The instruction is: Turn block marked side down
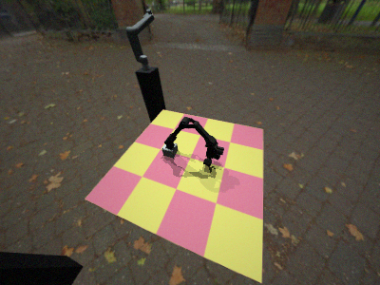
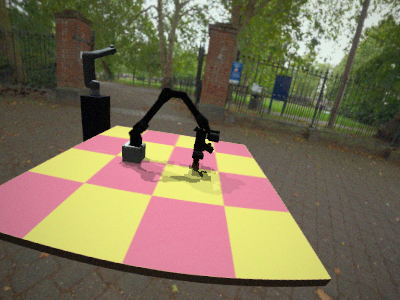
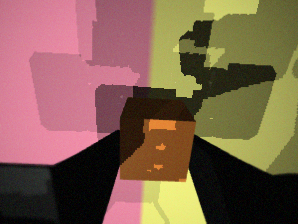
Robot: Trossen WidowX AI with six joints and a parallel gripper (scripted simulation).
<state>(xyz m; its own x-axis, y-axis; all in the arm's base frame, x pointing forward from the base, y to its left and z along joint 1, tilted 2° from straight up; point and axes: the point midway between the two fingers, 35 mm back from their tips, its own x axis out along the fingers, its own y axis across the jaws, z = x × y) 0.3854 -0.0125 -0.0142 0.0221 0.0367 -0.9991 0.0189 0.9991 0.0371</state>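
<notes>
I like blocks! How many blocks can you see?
1. The orange block sits squeezed between the gripper's fingers, over the line where pink and yellow squares meet. None seem hidden.

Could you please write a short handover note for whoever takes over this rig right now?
Gripper: shut on the orange block, one finger on each side, as the wrist view shows.
Block: down at the checkered table, over the seam between a pink and a yellow square; the pictures do not settle whether it is touching or lifted. The exterior view shows the arm reaching straight down there.
Done: approach and grasp.
Left: lift, turn the block so its marked side faces down, set it on the table, release. I cannot tell from these views which face carries the mark.
</notes>
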